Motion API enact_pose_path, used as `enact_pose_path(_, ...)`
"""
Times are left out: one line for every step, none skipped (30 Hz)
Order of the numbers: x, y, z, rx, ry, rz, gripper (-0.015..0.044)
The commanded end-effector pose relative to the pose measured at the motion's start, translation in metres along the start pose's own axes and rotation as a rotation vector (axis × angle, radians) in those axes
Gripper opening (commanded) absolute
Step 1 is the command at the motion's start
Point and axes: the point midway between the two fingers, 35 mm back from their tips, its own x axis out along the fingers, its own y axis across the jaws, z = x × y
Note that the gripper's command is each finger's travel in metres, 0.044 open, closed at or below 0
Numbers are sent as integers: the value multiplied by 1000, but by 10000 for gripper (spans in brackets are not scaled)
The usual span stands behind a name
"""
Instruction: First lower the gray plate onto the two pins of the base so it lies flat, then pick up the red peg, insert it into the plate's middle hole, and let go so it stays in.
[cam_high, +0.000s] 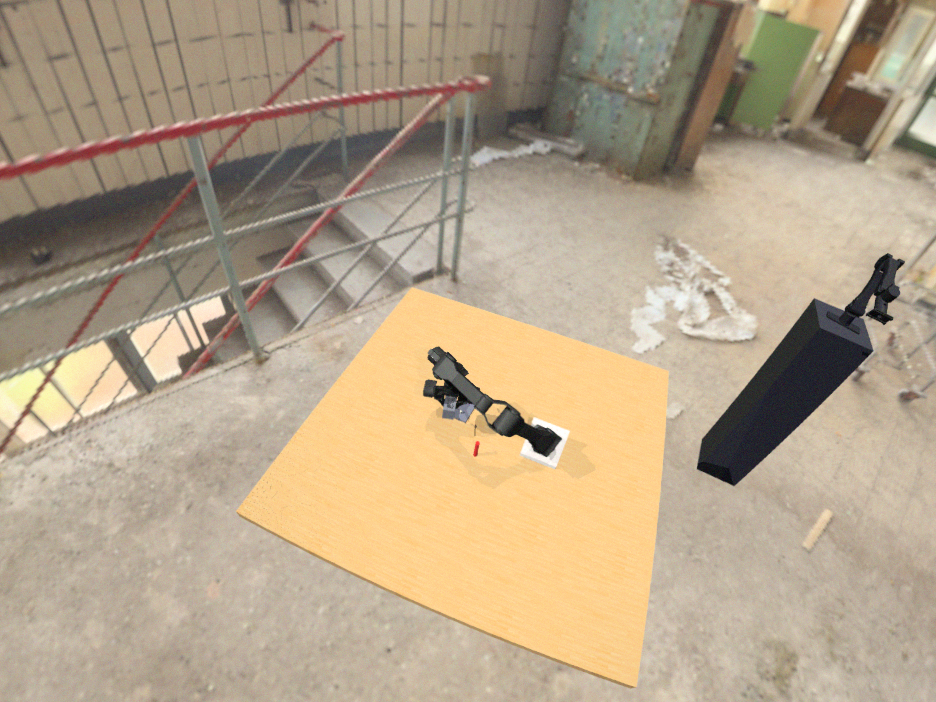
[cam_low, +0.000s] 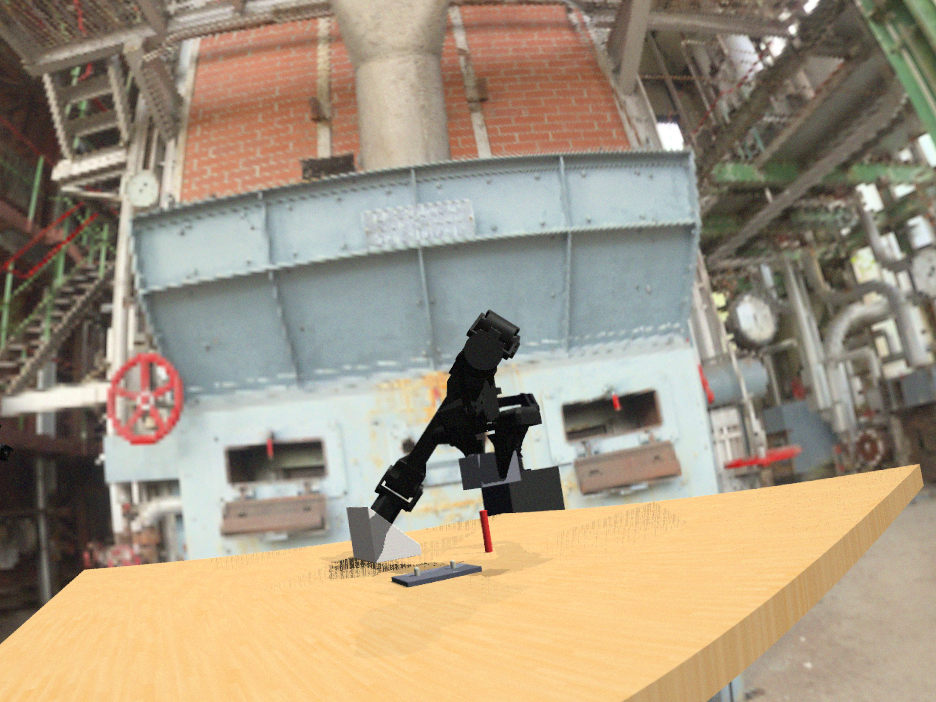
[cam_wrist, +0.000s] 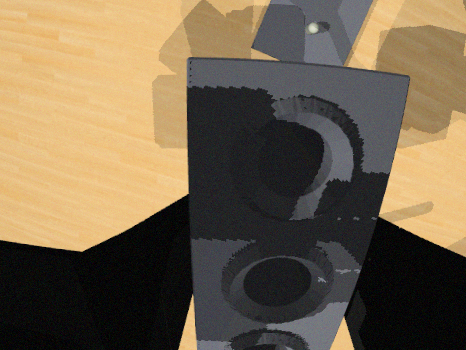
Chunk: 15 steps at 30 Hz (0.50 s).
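Observation:
My gripper (cam_high: 452, 402) (cam_low: 495, 457) (cam_wrist: 263, 202) is shut on the gray plate (cam_high: 453, 412) (cam_low: 489, 471) (cam_wrist: 293, 208) and holds it in the air above the table. The plate has three holes in a row, which show in the wrist view. The dark flat base (cam_low: 437, 574) (cam_wrist: 326, 2) lies on the table with its two light pins (cam_wrist: 313, 27) pointing up. In the wrist view it lies past the plate's far end, not under it. The red peg (cam_high: 475, 448) (cam_low: 486, 530) stands upright on the table beside the base.
The arm stands on a white mount (cam_high: 533, 451) (cam_low: 374, 538) in the middle of the square wooden table (cam_high: 468, 574) (cam_low: 604, 604). A black column (cam_high: 786, 385) with a second robot arm on top stands off the table to the right.

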Motion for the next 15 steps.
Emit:
enact_pose_path(8,-4,11,39,3,-11,0)
enact_pose_path(10,-5,14,47,3,-11,0)
enact_pose_path(12,-5,17,55,3,-11,0)
enact_pose_path(13,-6,20,63,3,-11,0)
enact_pose_path(15,-7,22,71,3,-11,0)
enact_pose_path(17,-8,25,79,2,-11,0)
enact_pose_path(18,-9,28,87,2,-11,0)
enact_pose_path(20,-10,30,95,2,-11,0)
enact_pose_path(22,-11,33,103,2,-11,0)
enact_pose_path(23,-12,35,111,2,-11,0)
enact_pose_path(25,-13,38,119,2,-11,0)
enact_pose_path(27,-14,41,127,1,-11,0)
enact_pose_path(28,-15,43,135,1,-11,0)
enact_pose_path(30,-16,46,143,1,-11,0)
enact_pose_path(32,-17,48,151,1,-11,0)
